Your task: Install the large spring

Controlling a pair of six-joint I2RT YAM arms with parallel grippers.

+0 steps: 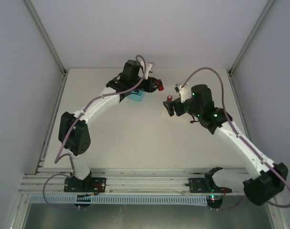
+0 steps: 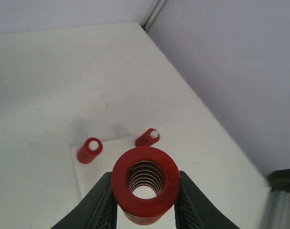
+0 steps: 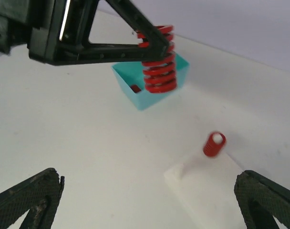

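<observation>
The large red coil spring (image 2: 145, 183) is pinched across its coils by the left pincer (image 2: 145, 205), whose jaws are partly closed on it. It is held clear of the worktop (image 2: 49, 95), near the teal plastic bin (image 3: 130, 88).

The spring is to be carried over the flat white base plate (image 2: 102, 171), on which two small red springs (image 2: 90, 150) stand. Its axis should be kept upright and its bore centred over the seat before lowering; the seat itself cannot be made out. Contact with the small springs is to be avoided.

The right pincer (image 3: 147, 202) is spread wide and holds nothing.
</observation>
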